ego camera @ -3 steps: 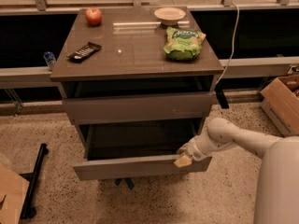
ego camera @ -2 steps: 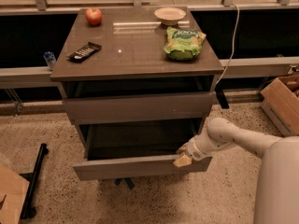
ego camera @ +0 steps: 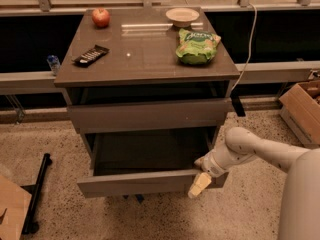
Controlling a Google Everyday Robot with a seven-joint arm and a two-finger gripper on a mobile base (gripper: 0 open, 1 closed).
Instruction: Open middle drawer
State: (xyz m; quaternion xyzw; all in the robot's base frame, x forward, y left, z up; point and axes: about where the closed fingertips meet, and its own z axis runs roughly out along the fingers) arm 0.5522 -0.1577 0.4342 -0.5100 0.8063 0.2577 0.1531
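Observation:
The middle drawer [ego camera: 150, 183] is pulled well out of the grey-brown cabinet, and its grey inside [ego camera: 150, 151] shows. My gripper [ego camera: 200, 183] is at the right end of the drawer's flat front, open over its top edge. One cream finger [ego camera: 198, 186] hangs down over the outside of the front; the other is hidden behind it. The top drawer front [ego camera: 150, 115] above stands slightly out. The lowest drawer is hidden beneath the open one.
On the cabinet top [ego camera: 145, 54] lie an apple [ego camera: 101, 17], a black-wrapped snack bar, a green chip bag [ego camera: 197, 46] and a small bowl [ego camera: 182, 16]. A cardboard box [ego camera: 302, 109] stands on the floor at right, another at the lower left corner [ego camera: 12, 214]. A black stand [ego camera: 37, 194] lies at left.
The middle drawer has come a little further out toward me, and my gripper has moved with its front edge.

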